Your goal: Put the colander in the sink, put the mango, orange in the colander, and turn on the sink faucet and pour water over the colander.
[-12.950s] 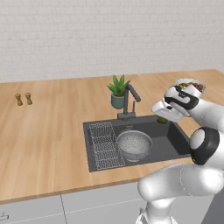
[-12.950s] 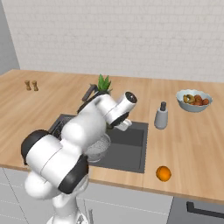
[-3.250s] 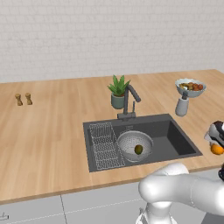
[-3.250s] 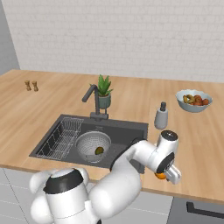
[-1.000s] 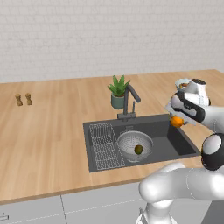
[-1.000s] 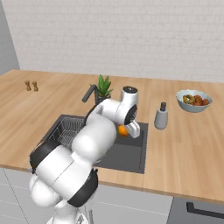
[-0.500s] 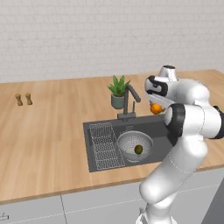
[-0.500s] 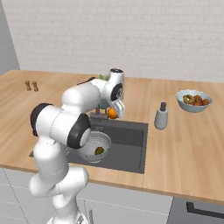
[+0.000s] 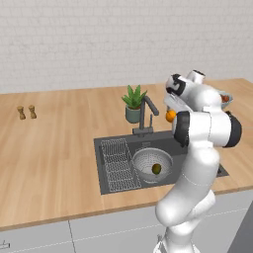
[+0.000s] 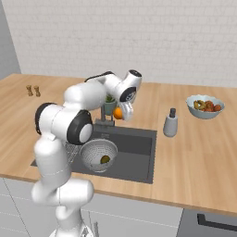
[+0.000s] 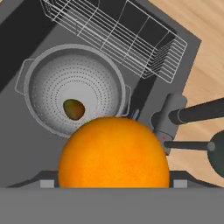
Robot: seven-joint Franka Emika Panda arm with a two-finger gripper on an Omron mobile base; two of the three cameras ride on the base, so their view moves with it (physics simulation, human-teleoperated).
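The small, bright orange round fruit (image 11: 113,153) is seen close up in the hand view as a smooth, evenly coloured ball with a finely dimpled skin. It is carried in the air above the dark grey rectangular sink (image 9: 197,170), just beside the slim dark grey faucet (image 9: 146,111) and higher than the basin rim.

The tool (image 9: 171,109) at the end of the white arm is spread wide, and the orange is clasped between its two fingers; nothing else is touched by it. In the right base view the orange (image 10: 118,113) is seen hanging under the tool (image 10: 124,110), in front of the green potted plant (image 10: 109,103).

The round silver-grey perforated metal colander (image 11: 72,89) is set inside the sink, next to the wire grid rack (image 11: 118,37). The small dark green oval mango (image 11: 74,109) is lying at the bottom of the colander. On the wooden counter (image 10: 203,152) a grey soap dispenser (image 10: 171,122) is placed close beside the sink and a pale blue bowl of mixed fruits (image 10: 205,106) well apart from it.
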